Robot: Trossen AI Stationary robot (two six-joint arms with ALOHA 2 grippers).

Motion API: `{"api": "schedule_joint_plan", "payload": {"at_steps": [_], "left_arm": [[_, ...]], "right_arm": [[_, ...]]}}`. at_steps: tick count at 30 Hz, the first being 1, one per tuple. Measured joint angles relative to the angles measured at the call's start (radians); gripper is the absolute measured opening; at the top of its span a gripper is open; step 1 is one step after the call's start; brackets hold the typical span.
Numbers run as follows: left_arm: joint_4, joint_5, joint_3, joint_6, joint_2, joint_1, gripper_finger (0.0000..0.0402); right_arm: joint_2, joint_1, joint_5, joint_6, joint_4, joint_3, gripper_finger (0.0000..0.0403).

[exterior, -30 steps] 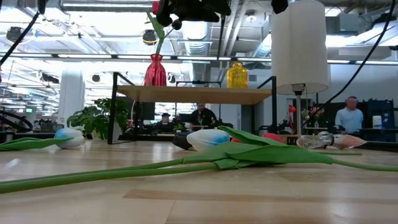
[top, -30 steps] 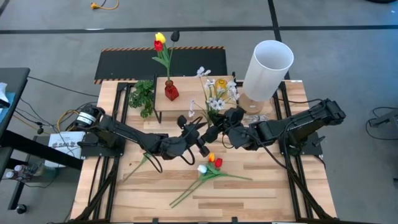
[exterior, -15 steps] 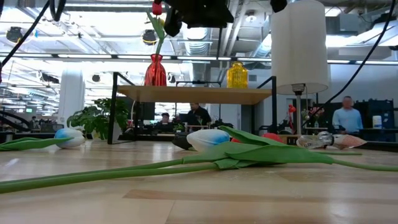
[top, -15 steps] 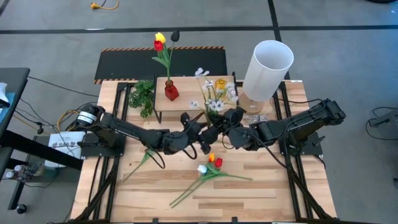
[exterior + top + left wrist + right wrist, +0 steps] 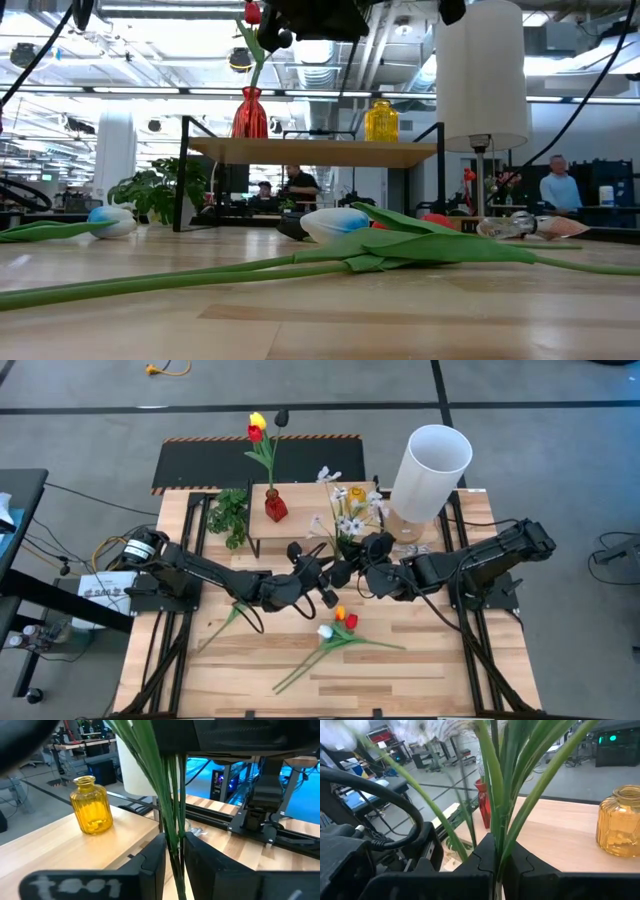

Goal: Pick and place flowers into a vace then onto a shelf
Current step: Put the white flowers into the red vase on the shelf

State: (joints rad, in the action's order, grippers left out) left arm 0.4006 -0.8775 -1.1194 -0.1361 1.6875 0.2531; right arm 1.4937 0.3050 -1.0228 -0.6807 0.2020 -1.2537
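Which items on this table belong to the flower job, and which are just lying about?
Job items:
- white blossom spray, held by right gripper and left gripper
- yellow vase
- red vase with tulips
- loose tulips
- shelf

Lying about:
- white lamp

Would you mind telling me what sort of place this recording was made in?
Most likely an open robotics lab or workshop: exposed ceiling ducts, workbenches with people seated behind the table, and a taped concrete floor around the wooden table.
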Motion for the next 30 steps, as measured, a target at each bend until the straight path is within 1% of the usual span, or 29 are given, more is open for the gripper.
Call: {"api": "schedule_joint_plan", "payload": {"at_steps": [25,30], "left_arm": [[0.009,0.000,0.000,0.000,0.000,0.000,0.0055],[0.009,0.000,0.000,-0.002,0.000,0.000,0.0041]], "right_arm": [[0.000,-0.006,0.003,0.008,0.000,0.000,0.0000],[0.000,-0.006,0.003,0.008,0.000,0.000,0.0000]]}}
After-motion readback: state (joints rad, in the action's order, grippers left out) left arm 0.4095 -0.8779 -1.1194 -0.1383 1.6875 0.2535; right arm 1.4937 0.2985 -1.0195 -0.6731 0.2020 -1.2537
